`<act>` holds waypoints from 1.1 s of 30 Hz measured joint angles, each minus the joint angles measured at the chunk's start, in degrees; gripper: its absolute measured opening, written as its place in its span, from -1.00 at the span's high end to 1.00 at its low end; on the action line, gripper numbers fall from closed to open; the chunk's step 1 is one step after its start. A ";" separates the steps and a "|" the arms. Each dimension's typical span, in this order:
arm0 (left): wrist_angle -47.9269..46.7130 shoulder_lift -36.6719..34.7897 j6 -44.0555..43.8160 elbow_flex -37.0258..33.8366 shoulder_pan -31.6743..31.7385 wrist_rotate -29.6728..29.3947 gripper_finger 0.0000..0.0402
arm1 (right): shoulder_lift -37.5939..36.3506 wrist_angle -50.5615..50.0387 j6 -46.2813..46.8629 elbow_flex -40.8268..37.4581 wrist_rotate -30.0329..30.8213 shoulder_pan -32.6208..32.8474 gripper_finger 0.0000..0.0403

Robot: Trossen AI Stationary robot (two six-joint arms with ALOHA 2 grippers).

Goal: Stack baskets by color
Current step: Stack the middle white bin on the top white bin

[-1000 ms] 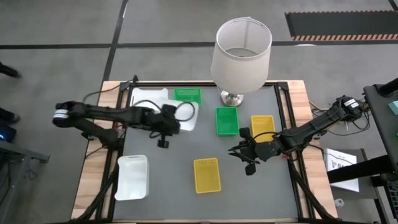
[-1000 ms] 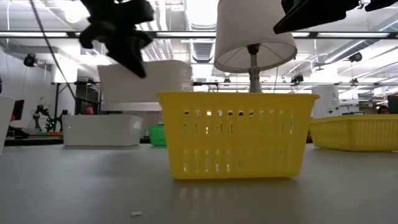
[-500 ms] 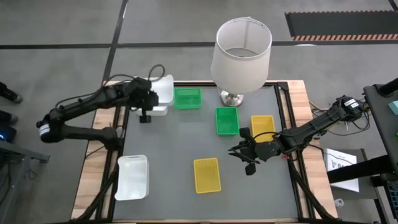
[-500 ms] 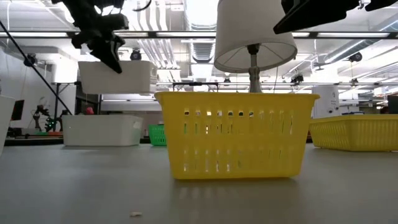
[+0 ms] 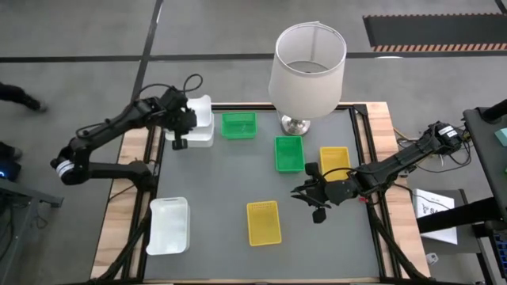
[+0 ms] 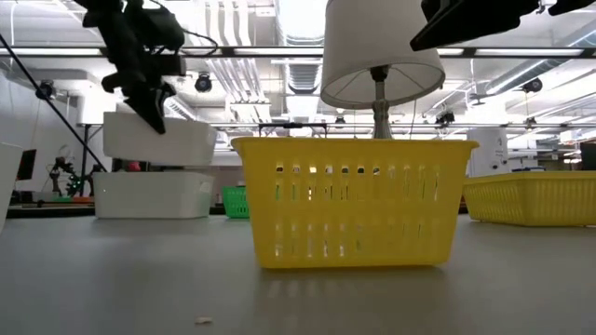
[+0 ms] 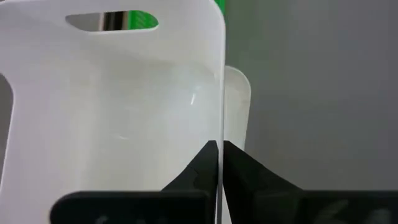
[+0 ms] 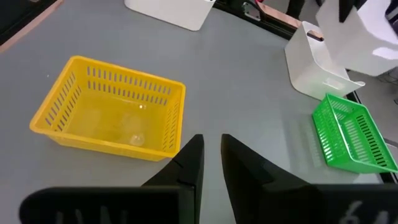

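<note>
High view. Grey surface [image 5: 214, 182] in a wooden frame. Left gripper [image 5: 181, 133] at the far left corner, clamped on the rim of a white basket [image 5: 200, 112] held over a second white basket [image 5: 198, 138]; the two overlap at the surface's edge. Third white basket [image 5: 168, 226] near the left front corner. Green basket [image 5: 238, 124] just beside the held pair; second green basket [image 5: 289, 153] mid-surface; yellow basket [image 5: 335, 161] beside it; front yellow basket [image 5: 264, 222] stands alone with bare surface all round. Lamp [image 5: 307, 70] at the far edge. Right gripper [image 5: 314, 195] hovers over bare surface between the two yellow baskets, fingers a little apart and holding nothing.

Low view. Held white basket hangs clear above the resting one. The front yellow basket fills the centre and hides most of what lies behind. Lamp shade cut off at the top.

Left wrist view. Fingers [image 7: 199, 171] pinch the white wall; the lower basket shows only as a sliver past it.

Right wrist view. Fingers [image 8: 189, 162] narrowly parted above grey surface; the green basket is partly cut off at the edge.
</note>
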 joint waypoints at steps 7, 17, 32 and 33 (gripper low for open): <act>2.26 0.58 0.53 -4.12 1.64 2.06 1.00 | 0.00 0.01 0.47 -0.07 -0.02 0.00 0.76; 3.93 0.72 1.66 -7.26 1.64 5.05 1.00 | 0.00 0.00 0.46 -0.07 -0.02 0.00 0.76; 8.25 0.85 0.18 -11.06 1.64 5.06 0.90 | 0.02 0.00 0.46 -0.07 0.00 0.00 0.76; 8.24 0.85 0.13 -11.23 1.64 5.06 0.85 | 0.02 0.00 0.46 -0.07 0.00 -0.02 0.76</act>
